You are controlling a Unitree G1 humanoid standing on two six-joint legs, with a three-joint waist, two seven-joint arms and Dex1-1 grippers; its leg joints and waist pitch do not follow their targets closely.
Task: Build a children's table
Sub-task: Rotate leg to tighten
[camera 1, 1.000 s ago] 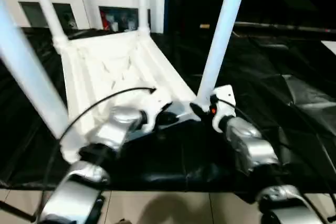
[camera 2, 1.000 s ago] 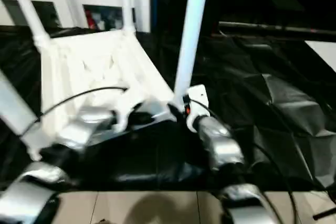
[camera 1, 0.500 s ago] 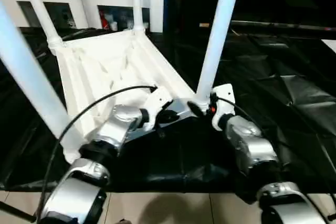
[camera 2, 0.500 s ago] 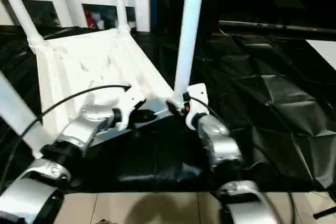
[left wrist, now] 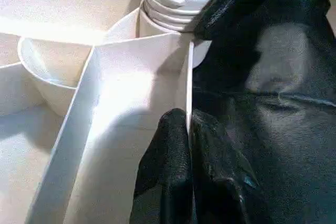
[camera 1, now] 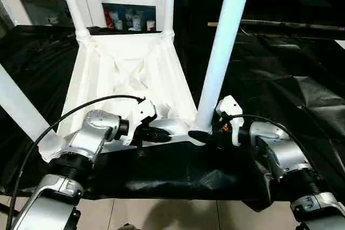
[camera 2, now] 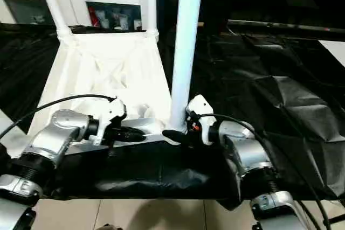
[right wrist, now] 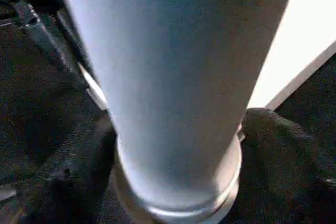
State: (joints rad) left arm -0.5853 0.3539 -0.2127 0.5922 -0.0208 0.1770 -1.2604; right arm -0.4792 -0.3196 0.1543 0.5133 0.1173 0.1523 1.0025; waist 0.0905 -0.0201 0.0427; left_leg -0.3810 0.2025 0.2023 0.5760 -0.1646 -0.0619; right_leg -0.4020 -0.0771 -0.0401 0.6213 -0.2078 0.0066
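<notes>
The white children's table lies upside down on the black-draped work table, its ribbed top [camera 1: 129, 74] facing up. Two legs [camera 1: 70, 4] [camera 1: 169, 1] stand in the far corners and one [camera 1: 19, 111] in the near left corner. My left gripper [camera 1: 161, 136] is shut on the thin near rim [left wrist: 186, 77] of the top. My right gripper [camera 1: 200, 133] is open, with one black finger [right wrist: 79, 171] on each side of the base of the near right leg [camera 1: 223, 52]. That leg stands upright in its corner socket.
Black cloth [camera 1: 280, 68] covers the work table, wrinkled on the right. The table's front edge and the tiled floor [camera 1: 161, 214] are just below my forearms. White cabinets [camera 1: 129, 17] stand behind. A black cable [camera 1: 81, 106] arcs over my left arm.
The children's table has turned, so it now looks squarer. My right wrist has turned and now reaches the leg base from the side. The left gripper keeps its hold on the rim.
</notes>
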